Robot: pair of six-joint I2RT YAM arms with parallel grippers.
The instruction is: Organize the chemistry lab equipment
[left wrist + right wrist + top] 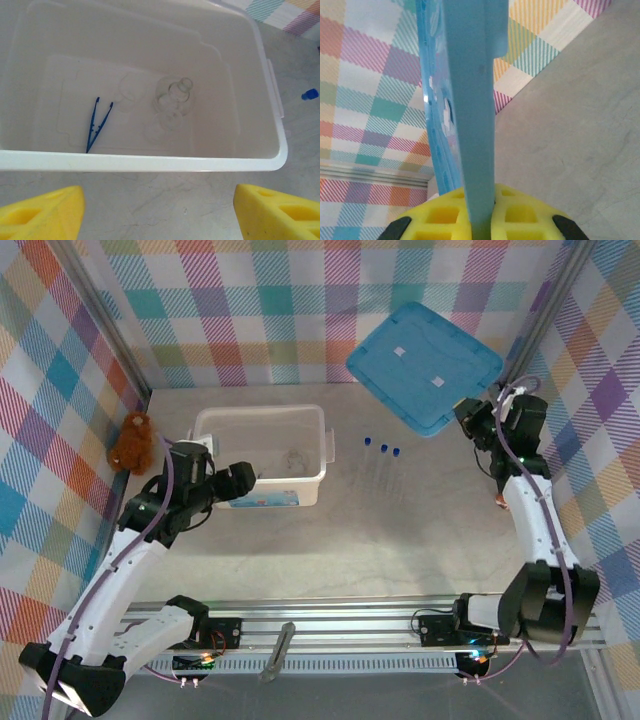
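A white plastic bin point(315, 430) stands on the table, seen from above in the left wrist view as the bin point(150, 162). Inside it lie dark-blue tweezers point(97, 122) and clear glassware, a round flask point(175, 95) among beakers. Three clear tubes with blue caps point(382, 452) lie on the table right of the bin; one blue cap point(310, 93) shows in the left wrist view. My left gripper point(159, 210) hangs open just short of the bin's near wall. My right gripper point(481, 220) is shut on the edge of a blue lid point(425, 365), held up at the back right.
A brown teddy bear point(133, 440) sits against the left wall. Checked fabric walls close in the table on three sides. A metal rail point(350, 625) runs along the near edge. Bare table point(400, 530) lies between the bin and the rail.
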